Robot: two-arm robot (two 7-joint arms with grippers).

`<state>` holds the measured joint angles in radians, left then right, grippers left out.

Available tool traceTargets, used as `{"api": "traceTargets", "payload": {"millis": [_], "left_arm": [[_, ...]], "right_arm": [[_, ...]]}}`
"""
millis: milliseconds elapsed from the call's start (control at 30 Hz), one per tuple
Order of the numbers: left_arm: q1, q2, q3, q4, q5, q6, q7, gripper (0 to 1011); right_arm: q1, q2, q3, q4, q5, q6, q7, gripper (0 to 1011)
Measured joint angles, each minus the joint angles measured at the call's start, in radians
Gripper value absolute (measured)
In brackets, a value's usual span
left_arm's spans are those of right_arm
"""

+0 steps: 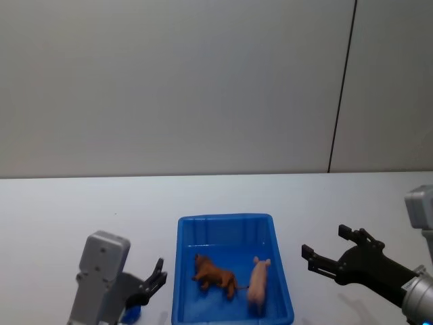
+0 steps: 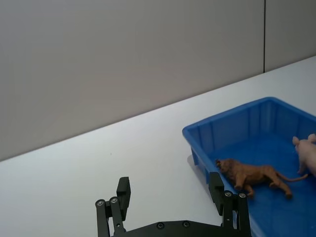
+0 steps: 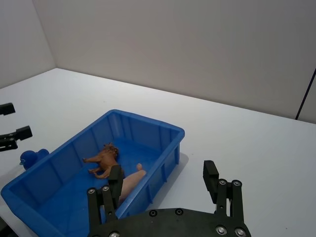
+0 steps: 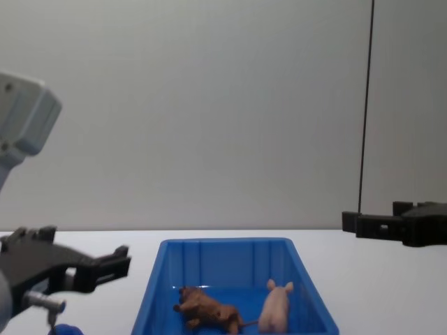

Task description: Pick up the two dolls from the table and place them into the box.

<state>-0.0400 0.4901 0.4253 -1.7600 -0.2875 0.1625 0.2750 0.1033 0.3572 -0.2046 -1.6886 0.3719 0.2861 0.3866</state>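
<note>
The blue box [image 1: 225, 218] stands on the white table [image 1: 81, 210] near its front edge. Inside it lie both dolls: the brown lion [image 1: 213, 274] on the left and the pale pink pig [image 1: 258, 284] on the right. My left gripper [image 1: 152, 284] hovers open and empty just left of the box, and the left wrist view shows its fingers [image 2: 169, 183] spread beside the lion [image 2: 252, 177]. Right of the box, my right gripper [image 1: 323, 242] is open and empty above the table. From the right wrist, the lion [image 3: 103, 160] and pig [image 3: 129, 183] rest on the box floor.
A small blue toy duck [image 1: 132, 313] sits on the table under my left gripper, also seen from the right wrist as the duck [image 3: 29, 157] beside the box wall. A plain grey wall [image 1: 203, 81] rises behind the table.
</note>
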Motion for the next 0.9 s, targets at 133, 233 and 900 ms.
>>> {"api": "traceTargets", "payload": {"millis": [133, 233, 900], "left_arm": [[0.030, 0.009, -0.003, 0.000, -0.032, -0.001, 0.027, 1002], [0.048, 0.013, -0.004, 0.007, -0.053, -0.008, 0.037, 1002], [0.068, -0.004, -0.018, 0.113, -0.111, -0.080, -0.017, 1001]], "right_arm": [[-0.001, 0.001, 0.000, 0.000, 0.000, -0.001, 0.000, 1001], [-0.002, 0.001, 0.001, -0.001, 0.001, -0.002, 0.000, 1001], [-0.004, 0.003, 0.002, -0.002, 0.002, -0.003, 0.000, 1001]]}}
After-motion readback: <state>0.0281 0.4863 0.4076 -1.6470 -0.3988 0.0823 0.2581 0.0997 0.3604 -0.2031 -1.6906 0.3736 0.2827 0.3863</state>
